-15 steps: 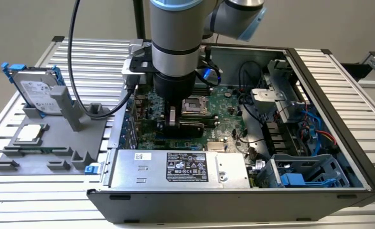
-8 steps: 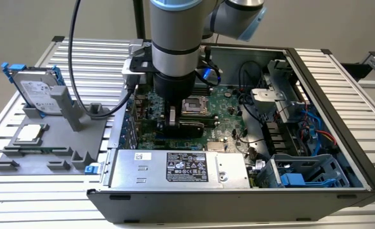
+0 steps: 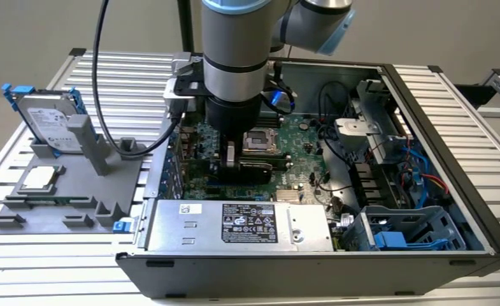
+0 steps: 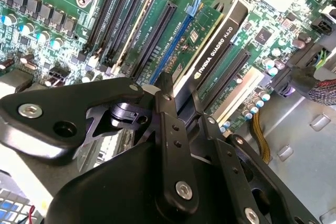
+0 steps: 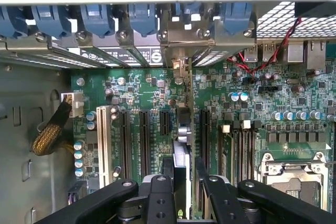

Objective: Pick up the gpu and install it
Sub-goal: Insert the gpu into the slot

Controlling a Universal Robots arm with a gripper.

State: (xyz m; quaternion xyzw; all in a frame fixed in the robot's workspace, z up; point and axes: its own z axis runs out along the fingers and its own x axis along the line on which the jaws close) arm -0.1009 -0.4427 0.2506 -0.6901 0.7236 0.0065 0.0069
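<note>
Hard drive parked on the grey fixture at the exterior view's left. Gripper down inside the PC case, jaws clamped on the gpu, apparently edge-on over a motherboard slot. Press straight, evenly.

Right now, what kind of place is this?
Probably a robot test bench for assembling computers: a robot arm reaches into an open computer case on a slatted metal table, beside a grey parts holder.

Green motherboard with black slots; the gpu is black with a green edge; black claw; blue-railed silver hard drive; grey ribbed surface.
</note>
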